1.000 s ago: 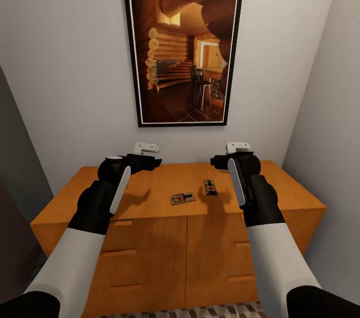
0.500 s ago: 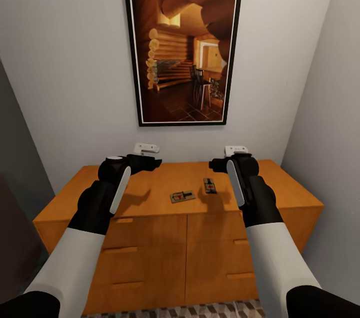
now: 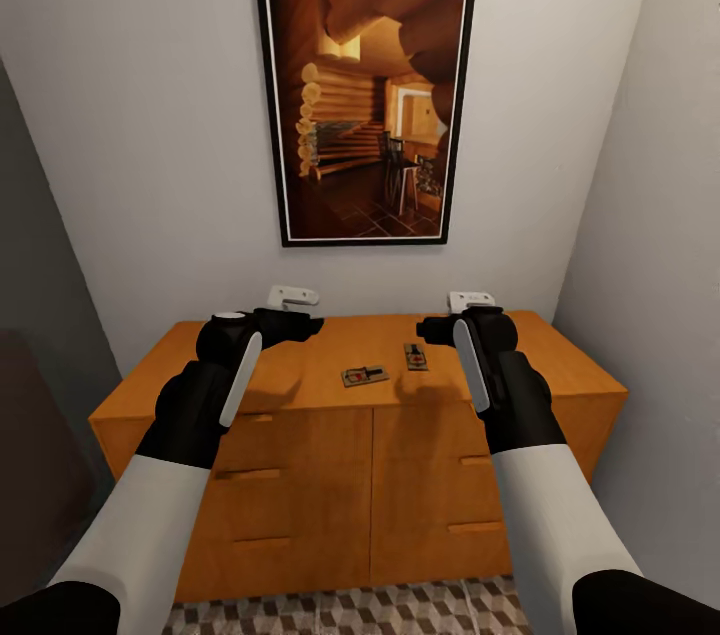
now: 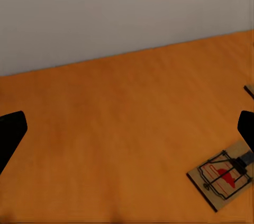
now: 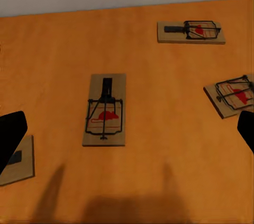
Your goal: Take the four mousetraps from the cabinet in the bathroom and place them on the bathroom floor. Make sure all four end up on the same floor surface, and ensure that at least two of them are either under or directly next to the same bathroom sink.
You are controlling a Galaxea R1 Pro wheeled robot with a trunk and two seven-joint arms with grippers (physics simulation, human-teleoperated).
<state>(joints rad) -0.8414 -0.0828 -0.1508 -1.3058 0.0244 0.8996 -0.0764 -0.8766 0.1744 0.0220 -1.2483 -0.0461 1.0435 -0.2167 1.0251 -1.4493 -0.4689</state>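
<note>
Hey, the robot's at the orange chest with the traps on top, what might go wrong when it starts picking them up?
1. The mousetraps lie flat on the cabinet top, so an open right gripper may slide off a thin base instead of gripping it.
2. One trap sits partly under a fingertip and could get nudged.
3. The traps look set; a pinch might trip one.

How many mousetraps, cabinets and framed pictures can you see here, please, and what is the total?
Mousetraps: 4, all on the cabinet top
Cabinet: 1
Picture: 1
Total: 6
</note>
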